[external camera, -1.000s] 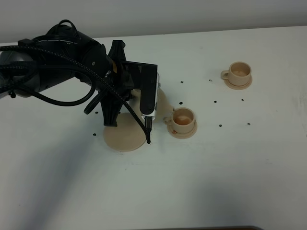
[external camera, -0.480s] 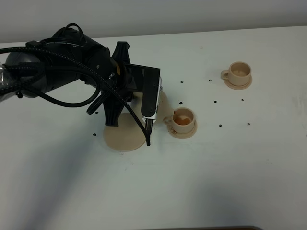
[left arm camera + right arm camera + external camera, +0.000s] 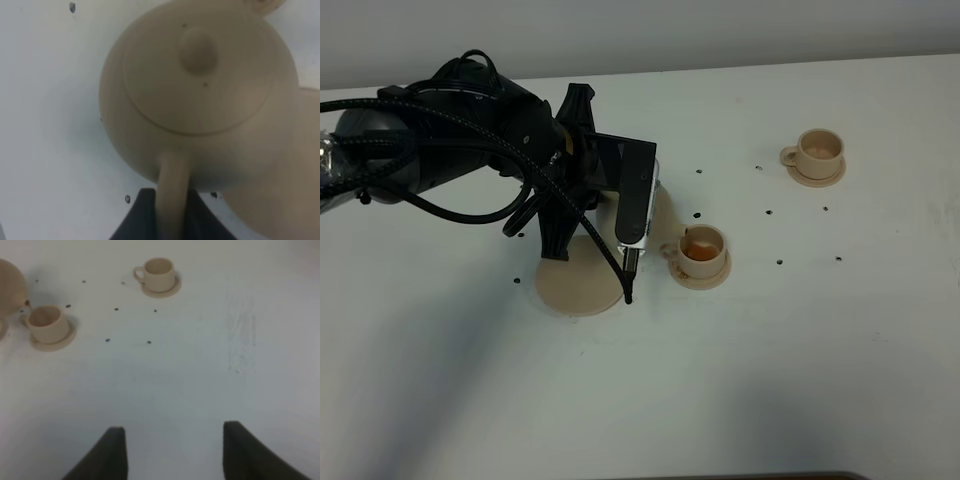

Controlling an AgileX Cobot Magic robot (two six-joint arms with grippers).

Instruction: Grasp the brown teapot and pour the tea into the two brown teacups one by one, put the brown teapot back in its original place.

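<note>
White worktop (image 3: 770,380) is pictured w/ black cabled L arm (image 3: 450,130) stretched over it. Squat beige-tan ceramic teapot (image 3: 200,95) w/ knobbed lid is gripped by its loop handle, L tool (image 3: 167,220) clamped on it, btwn wide flat round tan saucer (image 3: 575,285) and nearer small tan handled teacup (image 3: 702,248), where reddish tea is seen. Second matching teacup (image 3: 819,148) is set well apart. Each is carried on a small round tan saucer (image 3: 700,281). R tool (image 3: 172,455) is held w/ fingers apart above the worktop.

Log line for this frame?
left gripper: shut on teapot handle | spout over near cup, tea inside | far cup: looks empty | right gripper: open, idle
</note>
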